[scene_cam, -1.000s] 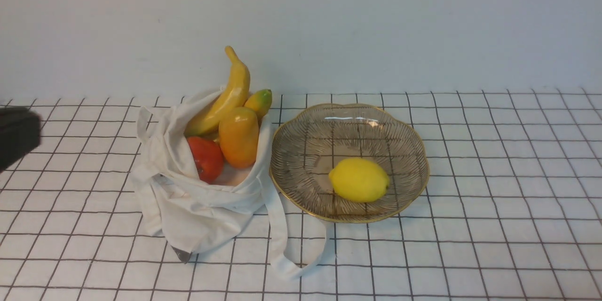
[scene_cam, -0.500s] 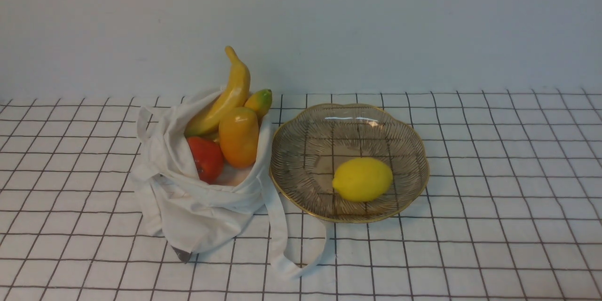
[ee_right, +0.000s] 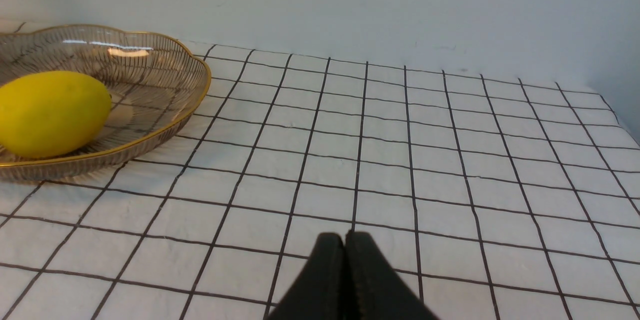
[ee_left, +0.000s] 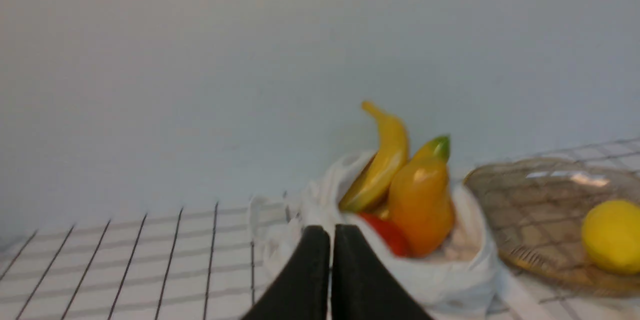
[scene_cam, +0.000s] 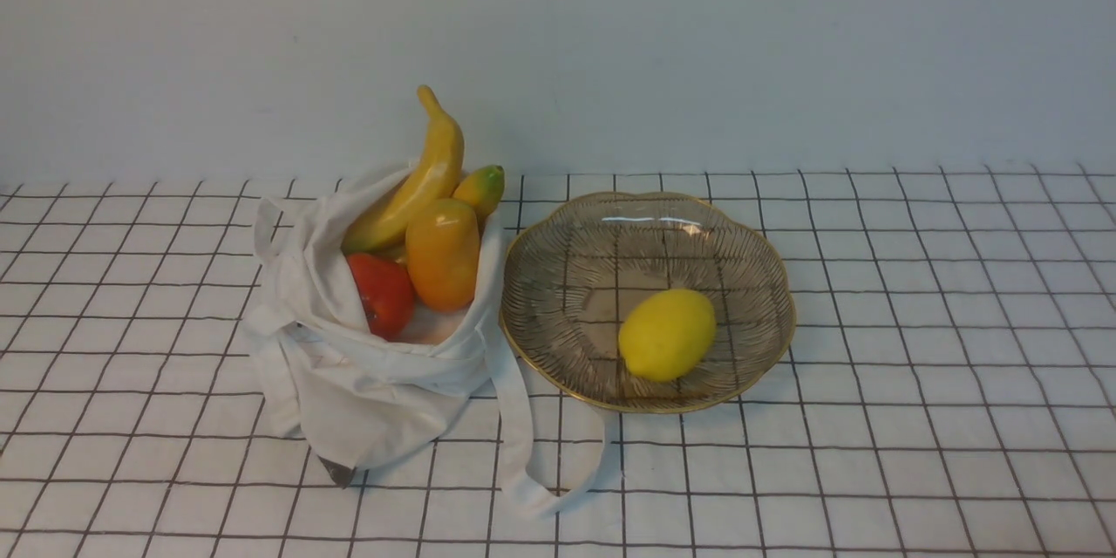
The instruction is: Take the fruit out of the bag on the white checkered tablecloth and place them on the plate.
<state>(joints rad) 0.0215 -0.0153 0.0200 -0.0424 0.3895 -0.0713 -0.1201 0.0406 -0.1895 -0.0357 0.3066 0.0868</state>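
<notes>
**Layout.** All positions are referenced to the plate, which stands on the tablecloth.

**Fruit**
- The lemon lies inside the plate, toward its near rim. The dished floor and raised rim appear to keep it from rolling out. This item counts as delivered.
- The bag sits just left of the plate, cloth against or almost against the rim. This probably keeps each transfer short.
- The bag is slumped, with its mouth open upward and toward the front. Four fruits show in it.
- The banana leans on the wall of the bag farthest from the plate's near rim and stands well above the opening.
- The mango stands upright on the side nearest the plate.
- The red fruit lies lower, on the mango's side away from the plate.
- The green-tipped fruit is wedged behind the mango.
- The fruits prop one another, so removing one may shift the rest.

**Grippers**
- The left gripper has its fingers pressed together and holds nothing. The bag lies between it and the plate.
- The right gripper is likewise closed and empty, over bare tablecloth well apart from the plate.
- Neither gripper appears in the front view, but only the right one is parked clear of the work area; the left is still moving.
</notes>
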